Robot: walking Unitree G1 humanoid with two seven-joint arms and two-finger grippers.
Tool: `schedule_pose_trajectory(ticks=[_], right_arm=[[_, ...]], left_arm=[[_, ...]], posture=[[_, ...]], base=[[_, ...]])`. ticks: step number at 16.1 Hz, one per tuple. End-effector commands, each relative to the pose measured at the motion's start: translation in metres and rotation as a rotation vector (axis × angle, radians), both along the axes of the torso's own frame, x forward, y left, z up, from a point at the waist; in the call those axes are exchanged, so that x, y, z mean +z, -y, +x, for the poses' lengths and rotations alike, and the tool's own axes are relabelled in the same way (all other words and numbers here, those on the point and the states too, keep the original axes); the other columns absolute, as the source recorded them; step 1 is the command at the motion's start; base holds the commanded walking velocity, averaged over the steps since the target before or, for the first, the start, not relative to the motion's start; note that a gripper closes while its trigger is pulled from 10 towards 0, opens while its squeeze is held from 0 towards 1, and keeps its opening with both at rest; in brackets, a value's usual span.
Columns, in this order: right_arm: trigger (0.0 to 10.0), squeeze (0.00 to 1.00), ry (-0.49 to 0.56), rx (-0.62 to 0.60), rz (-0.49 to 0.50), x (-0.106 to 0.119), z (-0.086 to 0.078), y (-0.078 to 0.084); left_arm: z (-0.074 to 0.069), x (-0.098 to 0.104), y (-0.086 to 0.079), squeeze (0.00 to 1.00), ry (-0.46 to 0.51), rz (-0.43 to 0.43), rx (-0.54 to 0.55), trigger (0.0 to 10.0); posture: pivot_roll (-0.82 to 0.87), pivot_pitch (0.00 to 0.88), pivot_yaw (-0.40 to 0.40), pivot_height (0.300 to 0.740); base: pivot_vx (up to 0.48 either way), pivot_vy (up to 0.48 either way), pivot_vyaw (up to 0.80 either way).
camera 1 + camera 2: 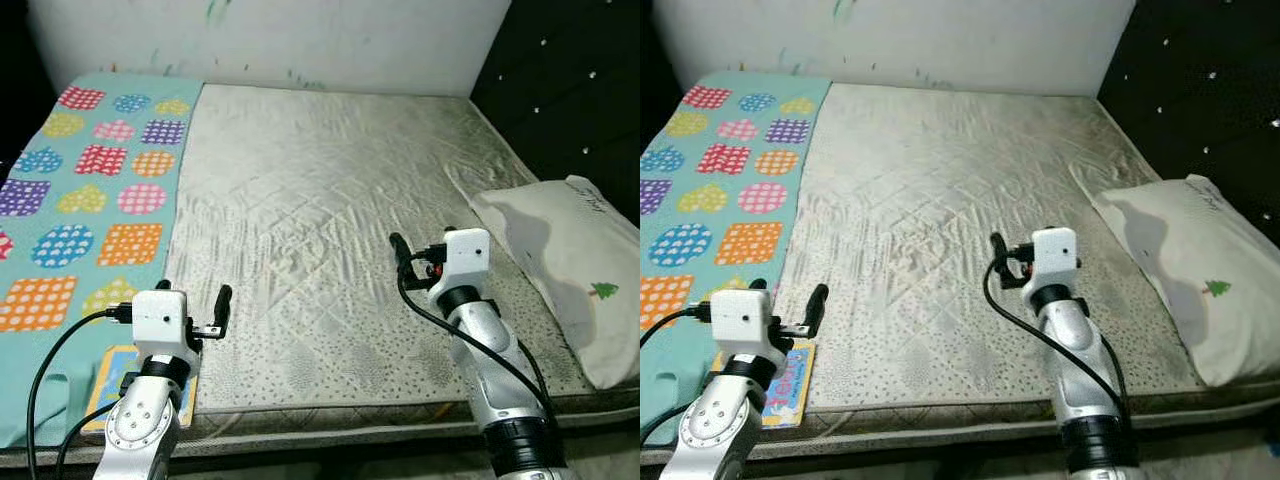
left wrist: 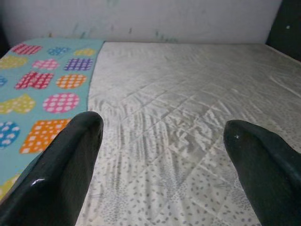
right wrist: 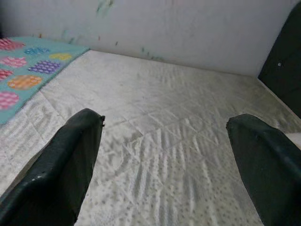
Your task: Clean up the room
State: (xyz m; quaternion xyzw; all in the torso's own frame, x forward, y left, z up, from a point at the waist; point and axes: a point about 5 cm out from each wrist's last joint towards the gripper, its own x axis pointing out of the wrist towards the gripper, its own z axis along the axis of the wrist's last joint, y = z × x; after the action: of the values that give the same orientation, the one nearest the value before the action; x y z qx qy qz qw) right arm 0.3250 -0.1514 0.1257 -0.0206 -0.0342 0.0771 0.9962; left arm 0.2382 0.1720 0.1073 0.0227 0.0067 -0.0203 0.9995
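The bare mattress (image 1: 330, 250) is mostly tidy, with the patterned teal blanket (image 1: 90, 200) along its left side, a white pillow (image 1: 570, 270) at right and a small picture book (image 1: 790, 385) at the near-left edge seemingly left to clear, while the left gripper (image 1: 215, 310) and right gripper (image 1: 400, 255) hover with jaws spread, empty.

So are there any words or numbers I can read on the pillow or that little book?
Pillow: small dark marks near its top edge, too small to read; a little green tree picture, no words by it.
Colourful book by the left tool: bright print on the cover, too blurred to read.
Patterned blanket: only dotted shapes, no words.
Nothing here can be read.
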Motion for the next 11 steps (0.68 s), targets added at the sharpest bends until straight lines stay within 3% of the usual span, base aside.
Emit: schedule_pose_trajectory(ticks=[1, 5, 8, 11], right_arm=[[10.0, 0.0, 0.01, -0.023, 0.003, 0.0, 0.001, 0.001], [10.0, 0.0, 0.041, -0.125, 0.039, -0.002, -0.003, 0.009], [10.0, 0.0, 0.047, -0.14, 0.037, -0.002, -0.005, 0.013], [10.0, 0.0, 0.055, -0.134, 0.029, 0.001, -0.005, 0.015]], left_arm=[[0.003, -0.003, 0.005, 0.0, -0.005, 0.019, -0.042, 10.0], [0.023, 0.0, 0.009, 0.0, 0.005, 0.037, -0.104, 10.0], [0.03, 0.003, 0.008, 0.0, 0.018, 0.031, -0.093, 10.0], [0.029, 0.008, -0.002, 0.0, 0.036, -0.035, -0.018, 10.0]], posture=[[-0.02, 0.05, -0.065, 0.74], [-0.06, 0.01, 0.042, 0.74], [-0.08, 0.005, 0.053, 0.74], [-0.07, 0.028, 0.016, 0.74]], base=[[0.0, 0.0, 0.0], [0.0, 0.0, 0.0], [0.0, 0.0, 0.0], [0.0, 0.0, 0.0]])
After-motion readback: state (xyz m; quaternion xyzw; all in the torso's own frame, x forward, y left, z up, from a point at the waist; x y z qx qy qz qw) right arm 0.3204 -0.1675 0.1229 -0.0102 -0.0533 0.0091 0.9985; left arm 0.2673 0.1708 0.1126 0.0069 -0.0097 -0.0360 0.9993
